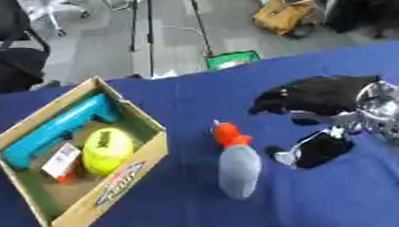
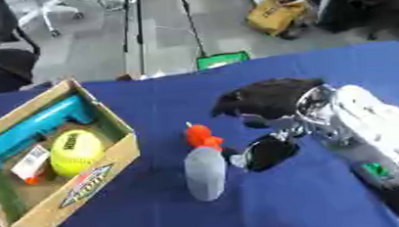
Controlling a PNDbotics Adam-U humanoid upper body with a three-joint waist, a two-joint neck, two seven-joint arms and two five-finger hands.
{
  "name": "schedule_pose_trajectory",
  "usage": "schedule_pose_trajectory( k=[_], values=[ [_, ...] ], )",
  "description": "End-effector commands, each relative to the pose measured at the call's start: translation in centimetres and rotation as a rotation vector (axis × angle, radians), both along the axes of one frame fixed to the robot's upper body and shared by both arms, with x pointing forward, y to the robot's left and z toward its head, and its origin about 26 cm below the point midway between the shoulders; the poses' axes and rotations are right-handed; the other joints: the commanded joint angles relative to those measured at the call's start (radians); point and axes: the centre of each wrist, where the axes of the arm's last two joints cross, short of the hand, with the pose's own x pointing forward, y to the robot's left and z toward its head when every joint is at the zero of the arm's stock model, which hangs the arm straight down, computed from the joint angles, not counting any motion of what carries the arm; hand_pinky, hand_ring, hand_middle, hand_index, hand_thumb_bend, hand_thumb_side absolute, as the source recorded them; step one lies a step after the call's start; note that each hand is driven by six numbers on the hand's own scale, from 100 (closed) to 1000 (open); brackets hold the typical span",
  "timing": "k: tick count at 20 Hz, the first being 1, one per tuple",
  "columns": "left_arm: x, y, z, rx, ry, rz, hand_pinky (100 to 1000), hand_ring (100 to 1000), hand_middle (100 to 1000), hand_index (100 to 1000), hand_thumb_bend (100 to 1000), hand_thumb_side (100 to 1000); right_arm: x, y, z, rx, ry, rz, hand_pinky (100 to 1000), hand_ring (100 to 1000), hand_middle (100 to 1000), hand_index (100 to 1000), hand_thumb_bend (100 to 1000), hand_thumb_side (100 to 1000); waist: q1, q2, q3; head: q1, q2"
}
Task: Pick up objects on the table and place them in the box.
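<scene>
The right hand (image 2: 267, 99) hovers over the blue bench (image 1: 327, 202), its fingers spread and holding nothing, and the grey bottle with the orange cap (image 1: 237, 168) lies just beside it, on the side toward the box (image 1: 104, 199). The left hand is not in view. If the fingers come down on the round body, I think the bottle may roll away toward the box or slip out, because it lies on its side.
</scene>
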Motion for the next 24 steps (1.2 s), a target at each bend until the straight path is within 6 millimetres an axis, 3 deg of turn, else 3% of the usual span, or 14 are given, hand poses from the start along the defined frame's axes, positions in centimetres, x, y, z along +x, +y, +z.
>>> schedule_pose_trajectory(
  k=[1,9,16,24],
  values=[
    [-0.2,0.4,0.8,0.023,-0.025,0.004,1000,916,981,860,100,892,-0.5,0.4,0.7,-0.007,-0.034,0.011,937,957,961,1000,287,704,-0.002,-0.022,0.002,-0.008,-0.01],
    [-0.2,0.3,0.8,0.024,-0.025,0.001,1000,915,980,860,100,892,-0.5,1.1,0.9,-0.003,-0.04,0.04,978,981,976,1000,262,817,-0.001,-0.02,0.002,-0.019,-0.016],
    [-0.2,0.3,0.9,0.025,-0.028,-0.002,1000,916,981,861,100,892,-0.5,1.4,1.0,-0.005,-0.046,0.05,986,985,976,1000,262,815,0.003,-0.016,0.0,-0.026,-0.019],
    [-0.1,0.2,0.9,0.025,-0.029,-0.006,1000,916,981,861,100,893,-0.5,1.9,-0.2,-0.029,-0.048,0.021,1000,989,969,1000,344,795,0.002,-0.011,0.004,-0.037,-0.02]
  ],
)
